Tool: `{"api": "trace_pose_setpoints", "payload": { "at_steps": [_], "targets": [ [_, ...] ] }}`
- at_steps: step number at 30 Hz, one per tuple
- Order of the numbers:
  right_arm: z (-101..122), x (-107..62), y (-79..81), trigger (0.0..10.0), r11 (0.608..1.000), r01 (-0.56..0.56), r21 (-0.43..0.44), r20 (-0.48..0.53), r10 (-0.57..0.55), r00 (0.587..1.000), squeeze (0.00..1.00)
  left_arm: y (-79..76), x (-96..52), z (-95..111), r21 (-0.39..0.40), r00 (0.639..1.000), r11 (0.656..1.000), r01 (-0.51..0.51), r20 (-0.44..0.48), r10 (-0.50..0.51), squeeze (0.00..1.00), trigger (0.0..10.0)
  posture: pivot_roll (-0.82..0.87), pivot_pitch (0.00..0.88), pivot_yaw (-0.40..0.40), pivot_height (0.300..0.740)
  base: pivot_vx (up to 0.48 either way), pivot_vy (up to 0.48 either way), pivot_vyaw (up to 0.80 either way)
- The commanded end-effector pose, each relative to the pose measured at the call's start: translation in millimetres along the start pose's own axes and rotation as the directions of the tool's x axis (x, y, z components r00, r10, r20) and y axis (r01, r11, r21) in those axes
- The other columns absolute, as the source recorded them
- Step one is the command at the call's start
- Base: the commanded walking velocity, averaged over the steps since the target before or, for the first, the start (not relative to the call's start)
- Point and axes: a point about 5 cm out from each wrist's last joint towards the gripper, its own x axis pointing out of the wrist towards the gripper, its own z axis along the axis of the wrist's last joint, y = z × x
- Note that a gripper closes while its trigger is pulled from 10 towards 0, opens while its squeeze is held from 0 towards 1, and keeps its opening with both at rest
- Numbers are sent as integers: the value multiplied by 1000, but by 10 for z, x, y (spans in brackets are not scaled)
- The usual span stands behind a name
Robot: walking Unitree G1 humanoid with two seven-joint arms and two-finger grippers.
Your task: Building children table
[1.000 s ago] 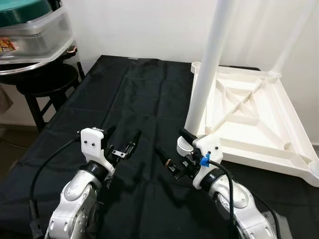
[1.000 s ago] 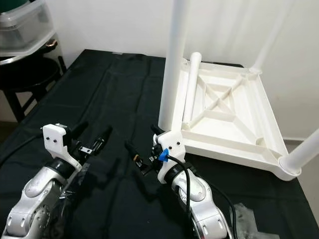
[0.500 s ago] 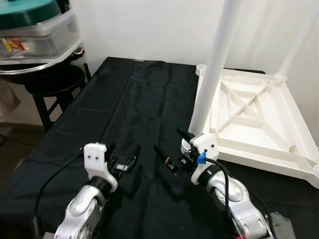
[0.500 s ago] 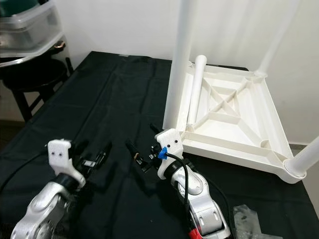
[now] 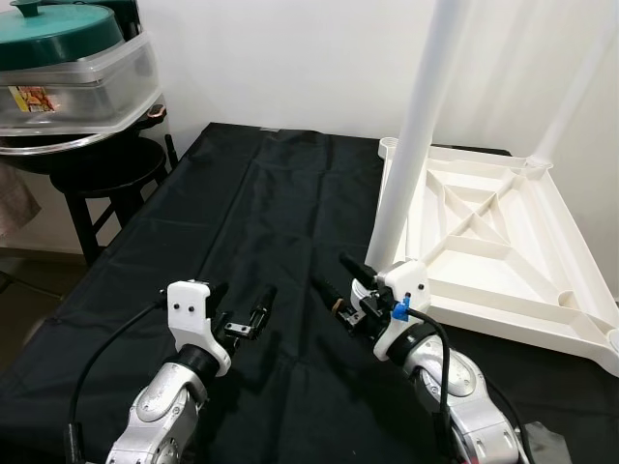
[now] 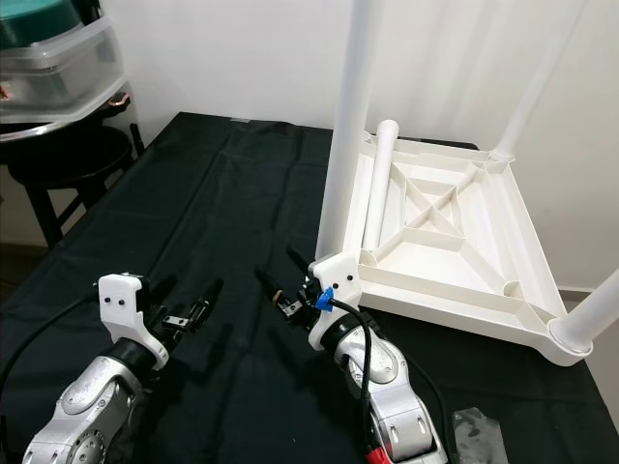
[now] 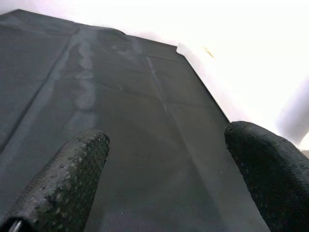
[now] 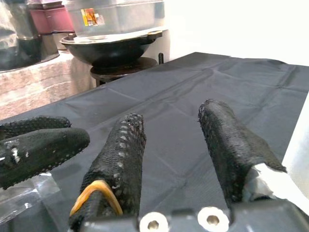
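A white children's table lies upside down on the black cloth, at the right. One white leg stands upright in its near-left corner, and others stand at the far corner and the near-right corner. A loose leg lies inside the underside. My right gripper hovers open just left of the upright leg's base, with nothing between its fingers. My left gripper is open and empty over the cloth to its left, and its fingers are spread wide.
At the far left a black stool carries a dark pan and a clear plastic box with a green lid. A crumpled clear bag lies near the cloth's front right. A white wall stands behind.
The camera has shifted, so the whole scene sits differently in view. My left arm has sunk slightly toward the cloth. Both grippers stay open and empty.
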Motion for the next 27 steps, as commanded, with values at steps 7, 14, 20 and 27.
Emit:
{"api": "trace_pose_setpoints", "payload": {
  "at_steps": [7, 14, 20, 27],
  "targets": [
    [-28, -1, -38, 10000, 1000, 16, 15, -6, -16, 1000, 1000, 10, 9, -32, -24, 1000, 1000, -3, -9, 3, 0, 10000, -40, 47, -33, 740, 0, 0, 0],
    [-30, -10, -40, 10000, 1000, 20, 13, -9, -19, 1000, 1000, 6, 9, -32, -27, 1000, 1000, -1, -10, 1, 0, 10000, -41, 49, -31, 740, 0, 0, 0],
    [-38, -17, -19, 10000, 1000, 9, 13, -20, -8, 1000, 0, 6, 8, -39, -31, 1000, 999, 5, -16, -5, 0, 10000, -45, 48, -34, 740, 0, 0, 0],
    [10, -69, 24, 10000, 996, -79, 49, -8, 80, 997, 0, -16, -19, -21, -15, 1000, 1000, 21, -8, -21, 0, 10000, -58, 38, -33, 740, 0, -59, 0]
  ]
}}
